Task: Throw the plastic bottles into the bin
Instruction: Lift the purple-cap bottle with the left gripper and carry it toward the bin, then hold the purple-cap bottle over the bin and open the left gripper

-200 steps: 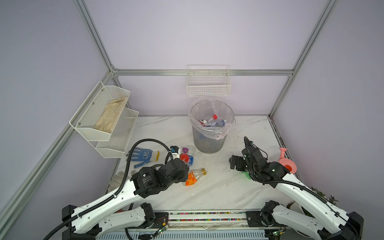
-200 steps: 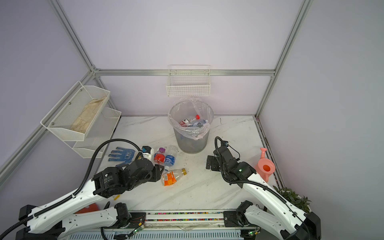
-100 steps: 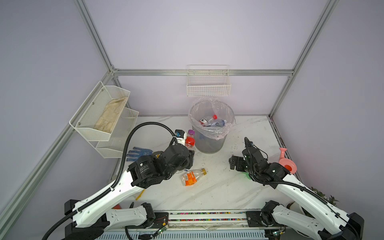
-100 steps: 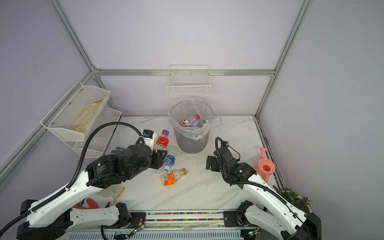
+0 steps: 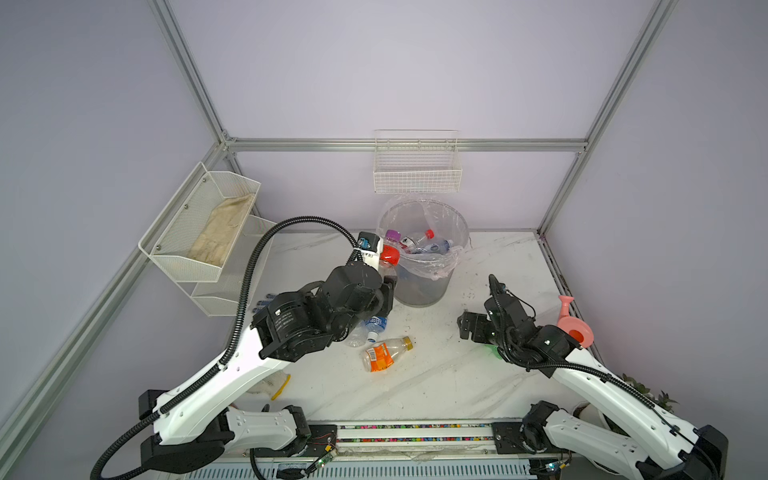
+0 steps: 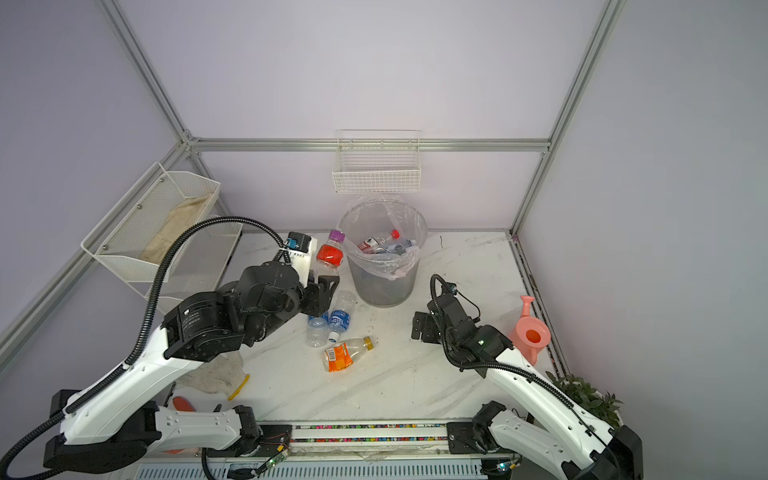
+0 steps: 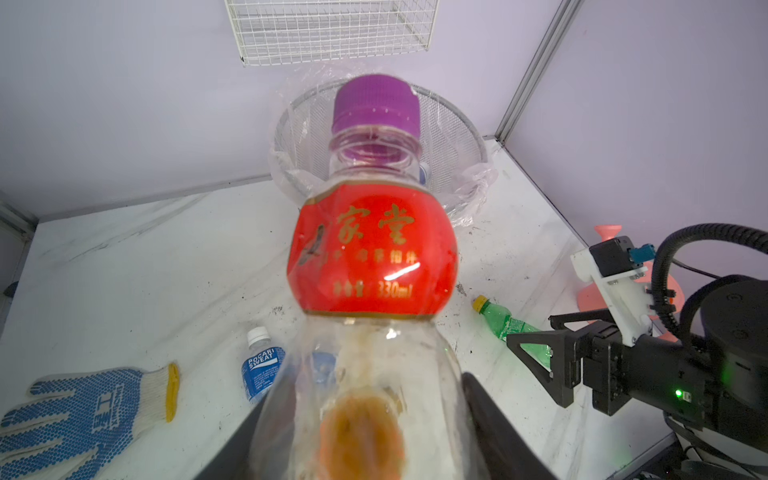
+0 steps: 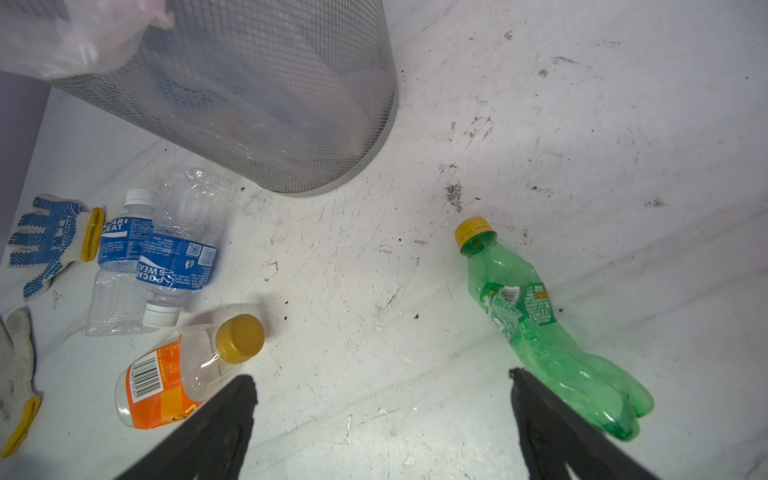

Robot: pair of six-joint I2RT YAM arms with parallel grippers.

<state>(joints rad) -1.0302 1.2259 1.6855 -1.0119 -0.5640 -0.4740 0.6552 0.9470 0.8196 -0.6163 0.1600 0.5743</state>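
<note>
The bin holds some bottles already, our left gripper clamps the red-label bottle at bin's 9 o'clock, right gripper gapes empty, & we have 4 left: 2 blue-label bottles, orange-label bottle, green bottle.

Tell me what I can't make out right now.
- Green bottle: nearly all behind the right arm, both top views.
- Bin, lower contents: veiled by liner and mesh, every view.
- Red-labelled bottle, base: blurred, cut off, left wrist view; it covers most of the left fingers.
</note>
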